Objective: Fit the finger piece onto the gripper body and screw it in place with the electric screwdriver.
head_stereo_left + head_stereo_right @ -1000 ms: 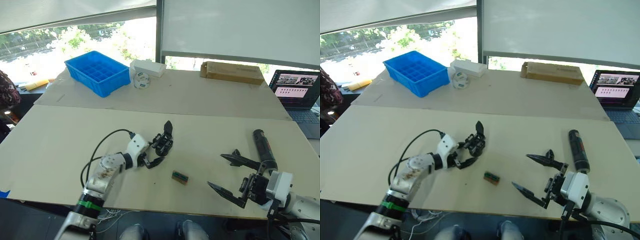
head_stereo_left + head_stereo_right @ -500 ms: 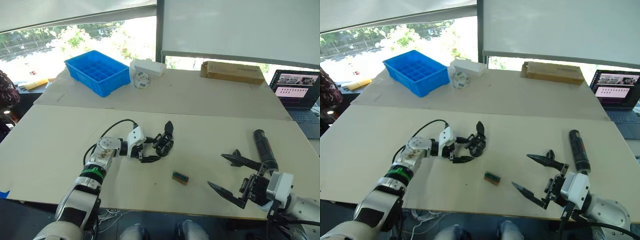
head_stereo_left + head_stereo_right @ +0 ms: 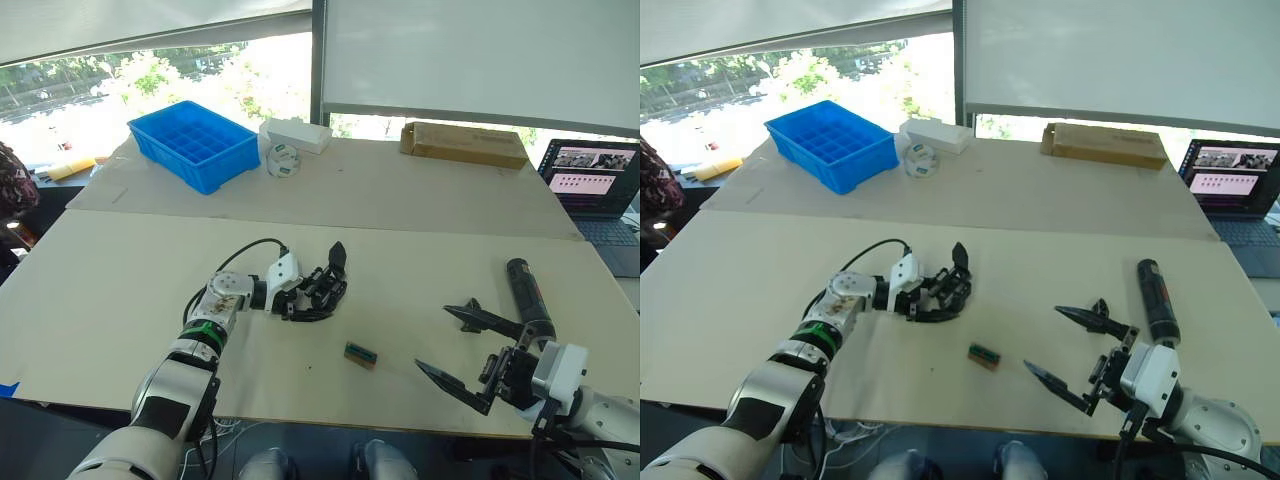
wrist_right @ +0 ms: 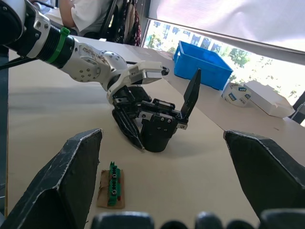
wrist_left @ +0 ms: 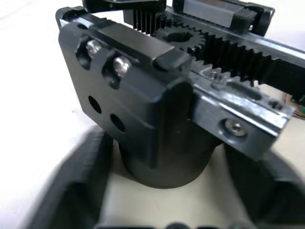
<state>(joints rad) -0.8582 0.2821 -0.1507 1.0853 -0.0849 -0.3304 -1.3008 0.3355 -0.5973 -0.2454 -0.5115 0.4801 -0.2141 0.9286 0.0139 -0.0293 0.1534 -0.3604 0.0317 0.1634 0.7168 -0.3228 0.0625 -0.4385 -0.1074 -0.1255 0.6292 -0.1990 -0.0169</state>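
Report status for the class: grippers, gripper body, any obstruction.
Left gripper open, fingers either side of gripper body. Right gripper open, empty, beside electric screwdriver. Small green block lies between them.

You have a black gripper body (image 3: 327, 287) with silver screws on a cream table (image 3: 100, 300). The left gripper (image 3: 305, 298) is white-bodied with black fingers, like the right gripper (image 3: 458, 352). The screwdriver (image 3: 526, 297) is black. The small block (image 3: 360, 353) is green and brown. Behind sit a bright blue bin (image 3: 195, 143), a white box (image 3: 296, 134) and a tan carton (image 3: 464, 144).
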